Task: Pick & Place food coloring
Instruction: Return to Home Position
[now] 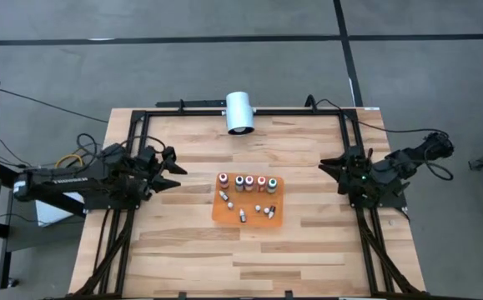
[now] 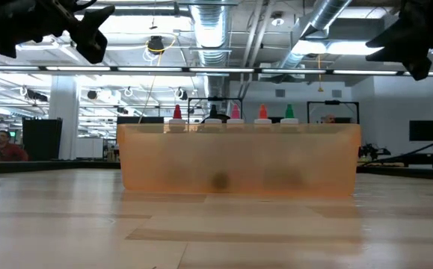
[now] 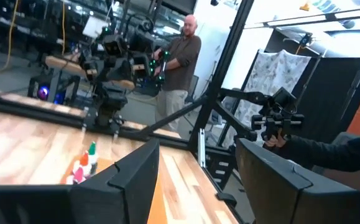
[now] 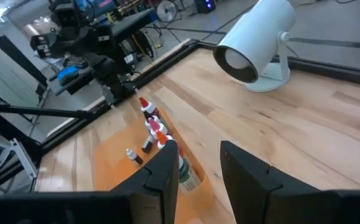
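My left gripper [image 1: 174,173] and right gripper [image 1: 329,171] hang open and empty at opposite table sides, well apart from the orange bin [image 1: 224,215]. The food coloring bottles [image 1: 243,182] all sit inside it, so I judge nothing needs holding.

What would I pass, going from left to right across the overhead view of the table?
Left pincer, open → orange bin holding the food coloring bottles → right pincer, open.
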Controlling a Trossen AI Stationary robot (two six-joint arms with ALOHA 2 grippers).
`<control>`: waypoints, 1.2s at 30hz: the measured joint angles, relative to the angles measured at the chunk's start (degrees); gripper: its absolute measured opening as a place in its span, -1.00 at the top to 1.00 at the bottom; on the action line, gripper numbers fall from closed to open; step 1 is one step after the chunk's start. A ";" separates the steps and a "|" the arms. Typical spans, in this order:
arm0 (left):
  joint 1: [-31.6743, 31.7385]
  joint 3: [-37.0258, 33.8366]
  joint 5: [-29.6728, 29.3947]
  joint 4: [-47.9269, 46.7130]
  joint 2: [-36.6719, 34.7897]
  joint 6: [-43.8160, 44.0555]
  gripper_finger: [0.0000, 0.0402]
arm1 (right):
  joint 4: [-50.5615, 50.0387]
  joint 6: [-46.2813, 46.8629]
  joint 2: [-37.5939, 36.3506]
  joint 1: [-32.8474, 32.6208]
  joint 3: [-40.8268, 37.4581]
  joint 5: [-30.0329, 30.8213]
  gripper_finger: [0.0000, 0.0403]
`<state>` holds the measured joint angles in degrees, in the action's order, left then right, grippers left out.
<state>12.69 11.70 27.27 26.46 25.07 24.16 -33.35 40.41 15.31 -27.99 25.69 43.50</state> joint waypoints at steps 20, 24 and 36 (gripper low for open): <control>-7.12 0.00 -11.17 -23.00 -24.04 1.42 -0.03 | 2.85 3.66 0.04 -0.79 -3.97 1.18 0.46; -7.11 0.54 -11.79 -28.27 -24.25 -2.86 -0.03 | 6.49 -0.96 0.07 -0.77 -3.99 3.59 0.46; -7.12 0.13 -12.77 -35.57 -24.95 -12.55 -0.03 | 20.71 -9.56 2.78 -1.00 -8.46 5.09 0.46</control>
<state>5.56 11.84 14.49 -9.11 0.12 11.62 -12.64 30.84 18.09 -28.99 17.23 48.59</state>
